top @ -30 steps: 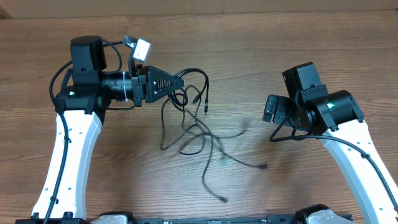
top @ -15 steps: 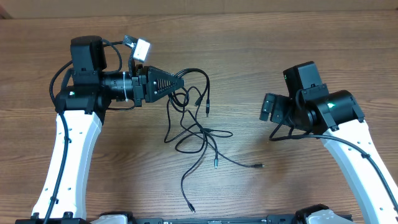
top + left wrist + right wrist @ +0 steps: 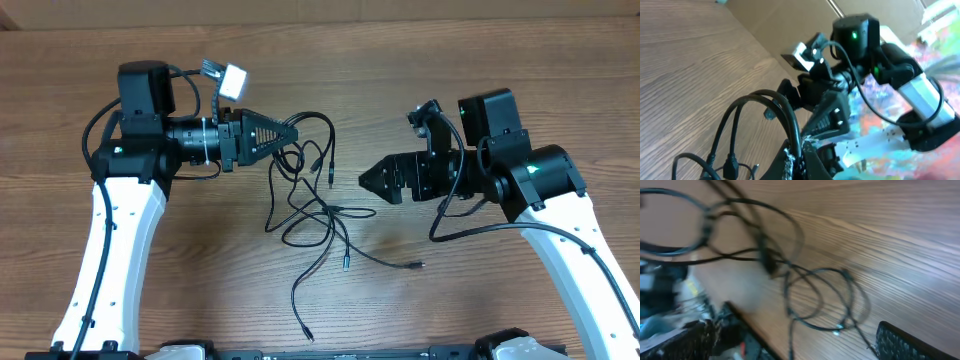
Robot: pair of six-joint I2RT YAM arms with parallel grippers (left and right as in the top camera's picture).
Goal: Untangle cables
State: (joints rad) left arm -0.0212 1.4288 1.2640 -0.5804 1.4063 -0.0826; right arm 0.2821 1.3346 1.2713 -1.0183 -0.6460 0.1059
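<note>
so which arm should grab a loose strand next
Right. The left gripper is shut on the cables, so it is occupied; the right gripper is open, empty and pointed toward them.

The left arm comes up from the near edge and bends so that the left claw points right. It is squeezed tight on the cables. The right arm bends left, and the right claw is spread wide, holding nothing.
</note>
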